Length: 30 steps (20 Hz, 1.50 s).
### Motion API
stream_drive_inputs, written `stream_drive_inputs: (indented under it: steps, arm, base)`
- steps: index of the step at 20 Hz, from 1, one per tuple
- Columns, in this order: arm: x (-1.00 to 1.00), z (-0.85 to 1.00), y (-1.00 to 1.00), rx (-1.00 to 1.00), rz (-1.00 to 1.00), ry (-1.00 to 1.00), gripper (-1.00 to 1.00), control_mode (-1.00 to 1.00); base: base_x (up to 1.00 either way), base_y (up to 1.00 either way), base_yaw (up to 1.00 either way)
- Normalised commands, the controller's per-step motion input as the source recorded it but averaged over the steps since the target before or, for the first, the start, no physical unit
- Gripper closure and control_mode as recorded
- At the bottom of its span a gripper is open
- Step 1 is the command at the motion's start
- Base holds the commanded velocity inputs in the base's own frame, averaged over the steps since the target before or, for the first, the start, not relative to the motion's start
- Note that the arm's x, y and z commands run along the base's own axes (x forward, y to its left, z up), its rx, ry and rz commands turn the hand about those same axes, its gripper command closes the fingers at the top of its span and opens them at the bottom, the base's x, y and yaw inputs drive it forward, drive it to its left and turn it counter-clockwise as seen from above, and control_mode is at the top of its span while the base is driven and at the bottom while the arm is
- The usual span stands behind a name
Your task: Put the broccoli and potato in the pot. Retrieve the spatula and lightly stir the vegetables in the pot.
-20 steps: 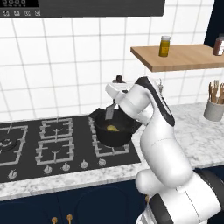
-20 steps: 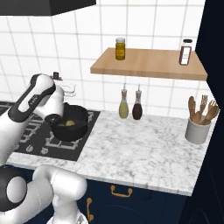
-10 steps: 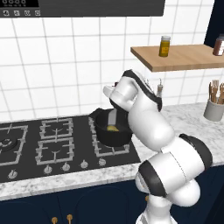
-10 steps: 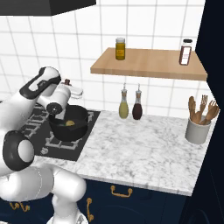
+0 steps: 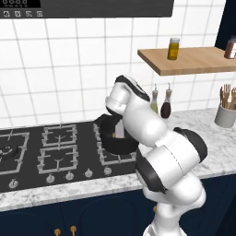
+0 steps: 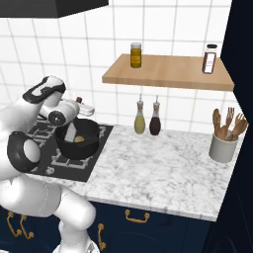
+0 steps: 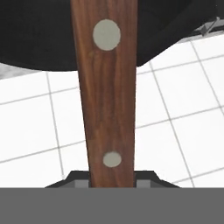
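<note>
The squat black pot (image 6: 84,146) stands on the hob's back right burner, also in the left base view as the pot (image 5: 110,143). A small yellowish potato (image 6: 79,140) lies inside it. My gripper (image 6: 69,126) hangs over the pot's left side, shut on the spatula (image 6: 71,132), whose pale blade reaches down into the pot. In the hand view the spatula's brown wooden handle (image 7: 107,96) with two metal rivets runs up from my gripper (image 7: 112,180) toward the pot's dark wall (image 7: 39,39). The broccoli is hidden.
The black hob (image 5: 50,154) stretches left of the pot with free burners. Two bottles (image 6: 147,118) stand against the tiles on the marble counter (image 6: 158,173). A grey utensil cup (image 6: 221,147) sits far right. A wooden shelf (image 6: 168,74) with two jars hangs above.
The arm has swung its elbow round and up over the pot. The hand has turned with the spatula still in the pot. The pot has stayed in place.
</note>
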Motion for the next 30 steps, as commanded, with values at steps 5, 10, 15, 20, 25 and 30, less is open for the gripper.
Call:
stream_drive_inputs:
  steps: [5, 10, 15, 20, 25, 30]
  arm:
    - [0.23, -0.66, 0.0, -0.06, -0.04, 0.07, 1.0, -1.0]
    - [0.12, -0.85, 0.0, 0.0, 0.0, 0.1, 1.0, -1.0]
    - [0.08, -0.43, 0.0, -0.02, 0.0, -0.06, 1.0, -1.0]
    - [0.12, -0.09, 0.0, -0.03, 0.0, -0.14, 1.0, -1.0]
    - [0.0, -0.52, 0.0, -0.08, 0.0, -0.13, 1.0, -1.0]
    - [0.0, -0.78, -0.18, -0.08, 0.02, -0.19, 1.0, -1.0]
  base:
    - [0.0, 0.0, 0.0]
    - [0.0, 0.0, 0.0]
    - [0.0, 0.0, 0.0]
    - [0.0, 0.0, 0.0]
    - [0.0, 0.0, 0.0]
    - [0.0, 0.0, 0.0]
